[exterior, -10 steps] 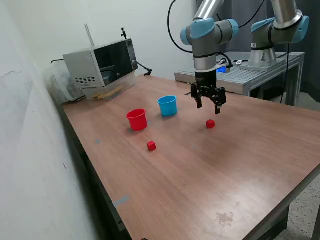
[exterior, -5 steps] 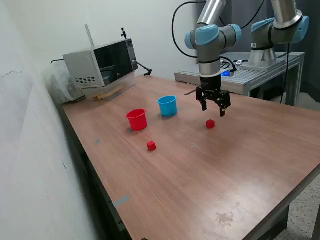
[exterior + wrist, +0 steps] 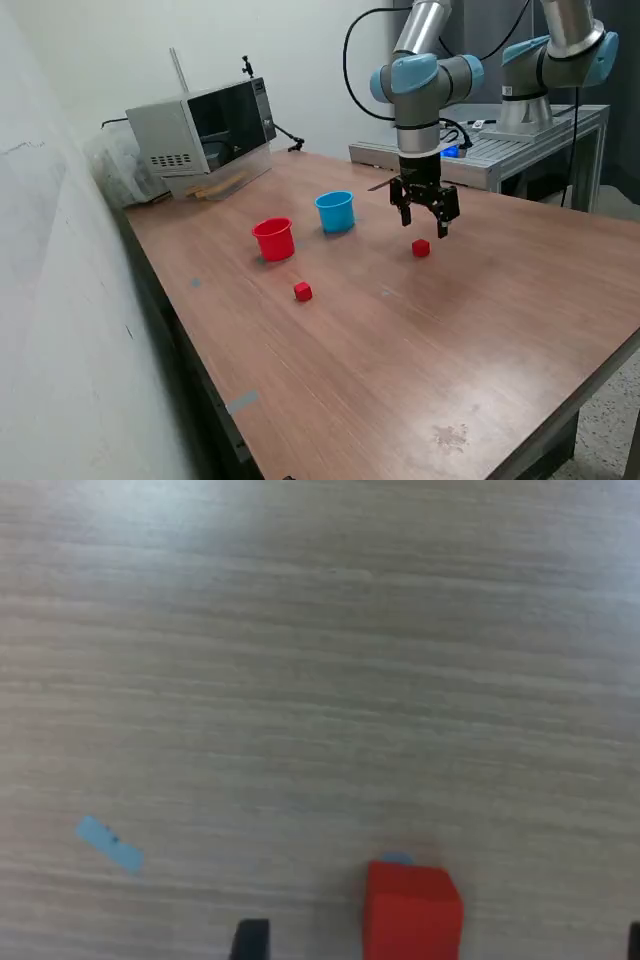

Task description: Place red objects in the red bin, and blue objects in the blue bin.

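Broadly, a wooden table (image 3: pixel 420 340) fills most of the exterior view, with a white wall along that view's left. At the table's far corner sits a microwave oven (image 3: pixel 200 125) with a dark door, and past the far edge stands a grey metal bench (image 3: pixel 520 150) carrying the base of a second robot arm (image 3: pixel 560 60). The working arm (image 3: pixel 420 80) reaches down over the table's far half, its black gripper (image 3: pixel 425 222) pointing straight down with the jaws spread apart and nothing between them. Near the middle of the far half stand the two bins, upright and just beside each other without touching: the red bin (image 3: pixel 273 239) toward the exterior view's left and the blue bin (image 3: pixel 335 212) toward its right. One red cube (image 3: pixel 420 248) lies on the table just below the gripper, apart from the fingertips; in the wrist view the same red cube (image 3: pixel 412 908) shows at the frame edge, with a dark fingertip (image 3: pixel 250 940) to one side of it. A second red cube (image 3: pixel 303 291) lies nearer the camera, in front of the red bin and apart from it. Smallest, a scrap of pale blue tape (image 3: pixel 110 842) is stuck to the wood in the wrist view.
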`<action>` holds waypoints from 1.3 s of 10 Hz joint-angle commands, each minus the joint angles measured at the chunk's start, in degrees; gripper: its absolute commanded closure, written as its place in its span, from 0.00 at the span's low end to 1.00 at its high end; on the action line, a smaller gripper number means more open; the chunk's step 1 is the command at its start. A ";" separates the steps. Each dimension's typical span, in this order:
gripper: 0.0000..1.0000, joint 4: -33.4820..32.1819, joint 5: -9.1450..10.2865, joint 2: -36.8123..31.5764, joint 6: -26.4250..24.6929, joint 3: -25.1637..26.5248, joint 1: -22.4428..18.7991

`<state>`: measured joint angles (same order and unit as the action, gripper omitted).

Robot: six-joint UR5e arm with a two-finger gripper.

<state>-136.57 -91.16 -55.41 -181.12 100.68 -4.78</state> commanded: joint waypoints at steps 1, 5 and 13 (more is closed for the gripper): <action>0.00 -0.45 0.01 1.27 0.15 -0.13 0.03; 1.00 -1.41 -0.07 2.33 0.94 -0.13 0.12; 1.00 -0.19 0.01 -4.40 3.23 0.48 0.29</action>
<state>-137.45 -91.14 -55.90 -178.21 100.92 -4.50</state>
